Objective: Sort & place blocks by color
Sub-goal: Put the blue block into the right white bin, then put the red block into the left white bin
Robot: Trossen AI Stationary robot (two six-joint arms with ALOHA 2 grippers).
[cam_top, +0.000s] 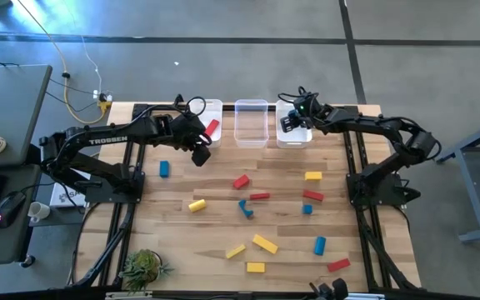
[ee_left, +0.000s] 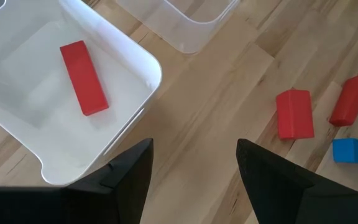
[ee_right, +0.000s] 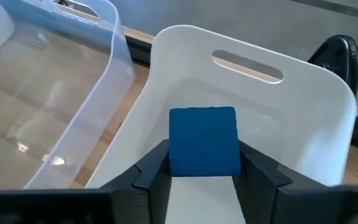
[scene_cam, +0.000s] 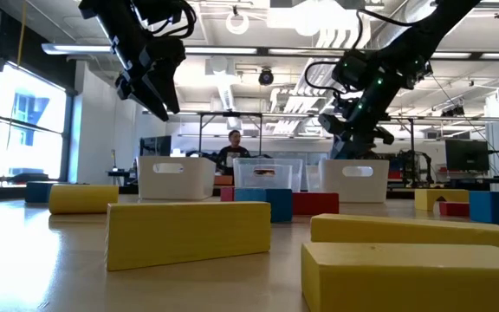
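My left gripper (cam_top: 200, 152) (ee_left: 194, 155) is open and empty, above the wood table just near-side of the left white bin (cam_top: 217, 107) (ee_left: 143, 59). A red bar (cam_top: 212, 127) (ee_left: 84, 78) lies flat on that bin's floor. My right gripper (cam_top: 292, 123) (ee_right: 204, 157) hovers over the right white bin (cam_top: 294, 139) (ee_right: 291, 118), shut on a blue block (ee_right: 204, 140). The clear middle bin (cam_top: 251, 122) has nothing in it. Several red, yellow and blue blocks lie loose on the table, among them a red one (cam_top: 240, 181) (ee_left: 294, 113) and a yellow one (cam_top: 312, 176). My right gripper pinches the blue block by two opposite sides (ee_right: 174, 149) between its two fingers. The block is lifted clear, above the right bin's open top. Its square face shows toward the wrist camera.
A small potted plant (cam_top: 144, 267) stands at the table's near left corner. Loose blocks fill the middle and near part of the table, such as a yellow bar (cam_top: 265, 243) and a blue rectangular block. A person (scene_cam: 235, 149) shows in the room beyond the bins.
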